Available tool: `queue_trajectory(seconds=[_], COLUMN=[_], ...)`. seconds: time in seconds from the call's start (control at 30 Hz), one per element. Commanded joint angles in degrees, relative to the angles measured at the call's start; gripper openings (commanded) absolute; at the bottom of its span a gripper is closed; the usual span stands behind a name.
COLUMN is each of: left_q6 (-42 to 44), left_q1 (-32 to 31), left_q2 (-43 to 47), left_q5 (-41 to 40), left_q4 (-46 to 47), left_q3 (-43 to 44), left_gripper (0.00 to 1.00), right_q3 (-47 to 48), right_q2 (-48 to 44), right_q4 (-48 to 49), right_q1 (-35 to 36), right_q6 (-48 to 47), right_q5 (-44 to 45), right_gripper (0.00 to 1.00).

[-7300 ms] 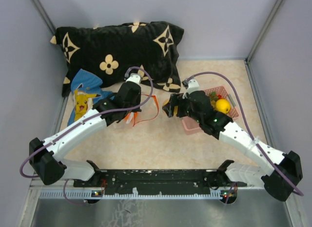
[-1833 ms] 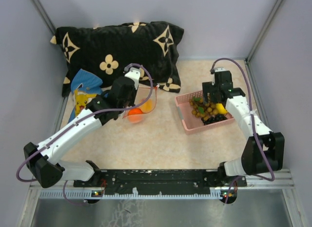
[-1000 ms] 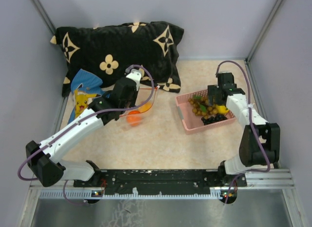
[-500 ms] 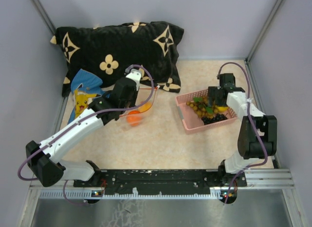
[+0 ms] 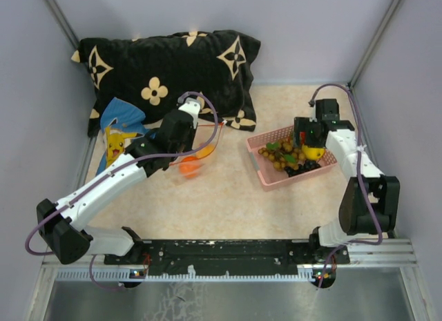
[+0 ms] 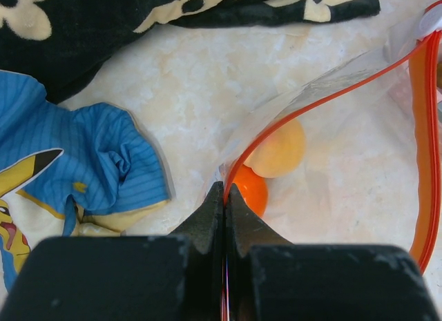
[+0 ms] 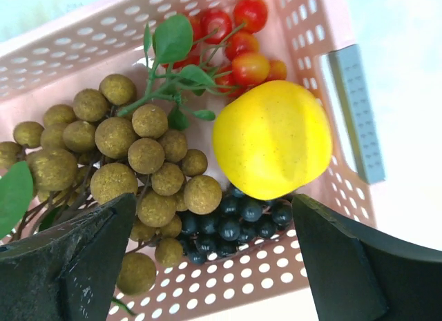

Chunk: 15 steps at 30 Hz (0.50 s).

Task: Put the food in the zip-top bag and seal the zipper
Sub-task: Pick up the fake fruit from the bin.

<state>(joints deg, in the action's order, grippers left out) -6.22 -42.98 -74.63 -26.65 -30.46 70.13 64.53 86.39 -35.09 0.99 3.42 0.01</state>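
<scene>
My left gripper [image 5: 183, 154] [image 6: 225, 197] is shut on the zipper [image 6: 324, 100], the orange-red strip of the clear zip-top bag [image 5: 206, 145] [image 6: 359, 169], whose mouth gapes open. Inside the bag lie an orange fruit [image 5: 190, 167] [image 6: 250, 190] and a paler yellow-orange one [image 6: 277, 150]. My right gripper [image 5: 307, 138] [image 7: 214, 210] hangs open over the pink basket [image 5: 261, 174] [image 7: 228, 286] with nothing between its fingers. Below it are a yellow lemon [image 5: 313, 152] [image 7: 271, 138], a cluster of brown balls [image 5: 276, 155] [image 7: 131, 155], dark grapes [image 7: 242, 221] and red cherries [image 7: 235, 38].
A black pillow [image 5: 166, 59] with cream flowers lies along the back, close behind the bag. A blue cartoon-print cloth [image 5: 121, 131] [image 6: 76, 162] lies left of the left gripper. Grey walls close in the table on the left, right and back.
The right gripper has shifted far to the right and down over the basket, and the basket has turned a little. The left arm and bag have stayed put.
</scene>
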Motion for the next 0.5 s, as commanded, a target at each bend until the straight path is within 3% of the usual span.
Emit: queue_trajectory(seconds=[0.0,0.3,0.47], left_q6=[-0.20,-0.32,-0.28], left_q1=[0.18,0.18,0.18], left_q2=[0.26,0.87,0.61], left_q5=[0.55,0.22,0.28], left_q4=[0.52,0.01,-0.29], left_q3=[-0.54,-0.67,-0.48], left_gripper=[0.00,0.00,0.00], right_q3=[3.81,3.48,2.32], right_q2=[-4.45,1.65,5.34], right_q4=[-0.11,3.93,7.37], right_q1=[0.00,-3.22,-3.28], right_q6=[-0.30,-0.16,-0.18], right_q5=[4.65,5.97,6.25], right_gripper=[0.94,0.83,0.82])
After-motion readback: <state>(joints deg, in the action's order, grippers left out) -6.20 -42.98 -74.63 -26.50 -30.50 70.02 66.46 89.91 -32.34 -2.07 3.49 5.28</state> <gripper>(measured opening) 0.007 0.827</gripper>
